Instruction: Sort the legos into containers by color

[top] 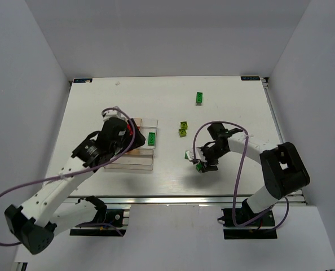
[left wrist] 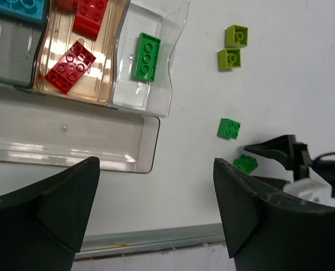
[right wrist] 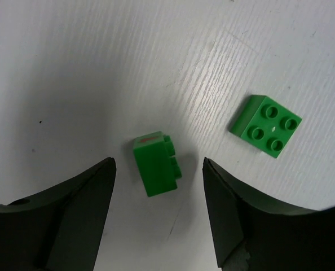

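My right gripper (right wrist: 159,192) is open, low over the table, its fingers on either side of a dark green lego (right wrist: 156,165) lying on its side, not touching it. A second green lego (right wrist: 266,124) lies studs-up just to the right. In the top view the right gripper (top: 201,164) is right of the containers (top: 128,165). My left gripper (left wrist: 156,209) is open and empty above the tray's near edge. The tan bin (left wrist: 108,84) holds red legos (left wrist: 71,65), a clear bin holds a green lego (left wrist: 146,56), and a cyan lego (left wrist: 21,7) lies in the grey bin.
Two lime-yellow legos (top: 183,129) lie mid-table, also seen in the left wrist view (left wrist: 230,48). One more green lego (top: 199,97) sits farther back. A long clear bin (left wrist: 60,135) stands along the tray's near side. The table's front rail (left wrist: 150,240) is close below my left gripper.
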Action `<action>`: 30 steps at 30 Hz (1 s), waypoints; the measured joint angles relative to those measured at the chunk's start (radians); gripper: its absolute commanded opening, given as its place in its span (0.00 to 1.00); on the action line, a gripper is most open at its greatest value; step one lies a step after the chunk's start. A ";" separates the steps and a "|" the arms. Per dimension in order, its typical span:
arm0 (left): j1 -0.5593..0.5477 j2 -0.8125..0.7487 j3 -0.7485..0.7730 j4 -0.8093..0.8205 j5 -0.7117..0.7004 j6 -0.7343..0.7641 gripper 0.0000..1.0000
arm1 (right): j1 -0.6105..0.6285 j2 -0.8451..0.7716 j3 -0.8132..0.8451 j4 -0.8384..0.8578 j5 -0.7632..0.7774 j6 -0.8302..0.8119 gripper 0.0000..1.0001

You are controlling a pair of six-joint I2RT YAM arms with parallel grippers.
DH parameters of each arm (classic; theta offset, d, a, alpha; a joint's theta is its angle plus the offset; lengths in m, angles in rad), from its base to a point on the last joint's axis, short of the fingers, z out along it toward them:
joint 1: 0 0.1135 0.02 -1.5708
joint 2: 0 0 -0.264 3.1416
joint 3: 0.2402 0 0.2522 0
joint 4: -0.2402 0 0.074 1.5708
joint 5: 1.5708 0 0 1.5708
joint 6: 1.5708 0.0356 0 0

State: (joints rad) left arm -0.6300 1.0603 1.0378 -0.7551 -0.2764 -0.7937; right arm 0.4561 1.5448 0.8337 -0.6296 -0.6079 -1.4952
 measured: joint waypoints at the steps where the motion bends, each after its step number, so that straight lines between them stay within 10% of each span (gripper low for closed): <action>1: 0.000 -0.049 -0.033 0.003 0.008 -0.014 0.90 | 0.008 0.011 0.010 0.001 0.004 -0.006 0.59; 9: 0.000 -0.255 -0.144 0.008 0.049 -0.084 0.88 | 0.038 0.021 0.031 -0.039 0.022 -0.076 0.02; 14: 0.000 -0.330 -0.195 0.021 0.079 -0.098 0.87 | 0.048 -0.024 0.076 -0.153 -0.013 -0.038 0.00; 30: 0.000 -0.479 -0.248 0.050 0.118 -0.090 0.85 | 0.304 0.340 0.655 0.434 0.098 1.205 0.00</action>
State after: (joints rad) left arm -0.6300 0.5816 0.7902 -0.7055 -0.1585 -0.8833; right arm 0.7605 1.8847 1.4887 -0.1959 -0.5102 -0.2905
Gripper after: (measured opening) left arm 0.858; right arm 0.330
